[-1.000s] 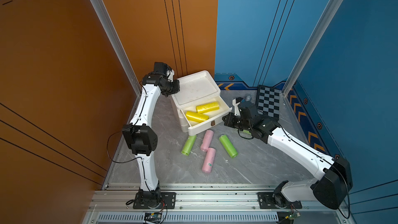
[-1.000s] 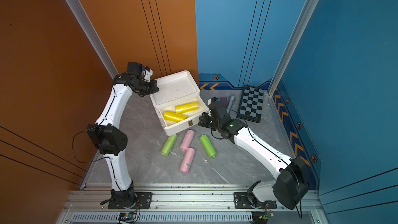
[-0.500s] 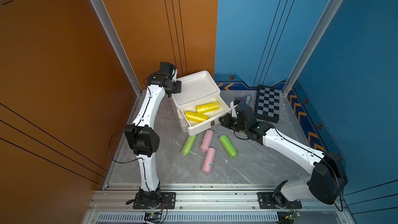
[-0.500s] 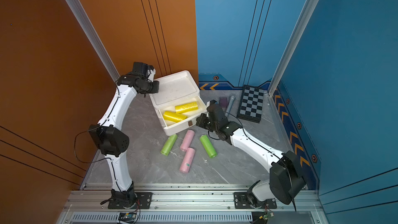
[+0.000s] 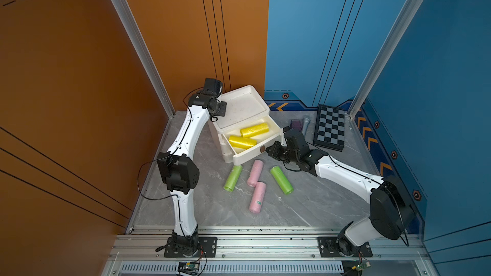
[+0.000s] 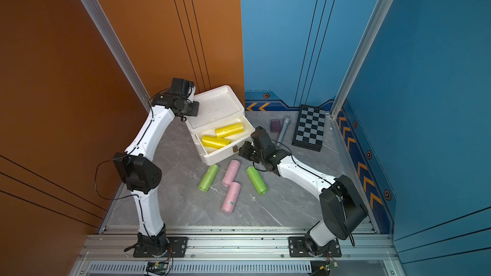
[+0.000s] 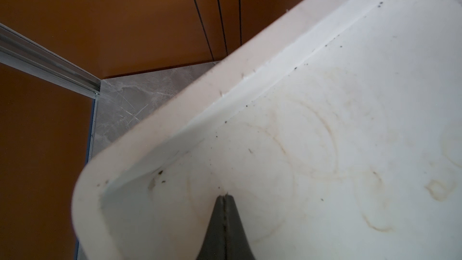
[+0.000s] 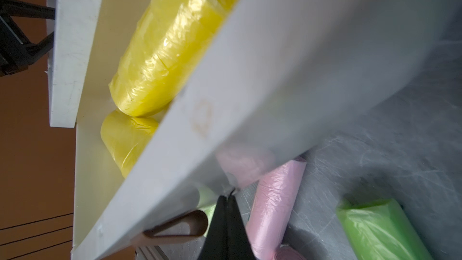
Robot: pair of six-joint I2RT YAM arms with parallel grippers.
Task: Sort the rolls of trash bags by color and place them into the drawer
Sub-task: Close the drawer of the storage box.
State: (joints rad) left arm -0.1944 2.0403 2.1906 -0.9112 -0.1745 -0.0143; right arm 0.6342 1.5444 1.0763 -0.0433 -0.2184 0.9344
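Rolls of trash bags, six in sight. Two yellow rolls [image 5: 254, 129] lie inside the top drawer [image 5: 252, 155], which stands pulled out of the white cabinet [image 5: 239, 107] at far-centre of the desk [image 5: 318, 203]. The R wrist view shows them touching each other. The other four lie on the desk just near of the cabinet: left green roll [image 5: 233, 178], then far pink roll [image 5: 255, 172], near pink roll [image 5: 257, 197] w/ a small green label, and right green roll [image 5: 281, 180]. The two pink ones touch or nearly so. The greens lie apart, angled away from each other. Far ends of left green and far pink sit right at the drawer front.

Left pincer [image 7: 225, 197]: closed, empty, tips down on the floor of the cabinet's recessed top, nr its left corner. Right pincer [image 8: 227, 196]: closed too, gripping nothing, tips at the lower edge of the drawer front, just beside the brown pull tab [image 8: 175, 228]. Contact w/ the tab: can't tell.

Far right: chequered board [image 5: 330, 128] lies on the desk, w/ purple cube [image 5: 295, 124] and grey stick [image 5: 305, 124] side by side just left of it, well apart from the rolls.
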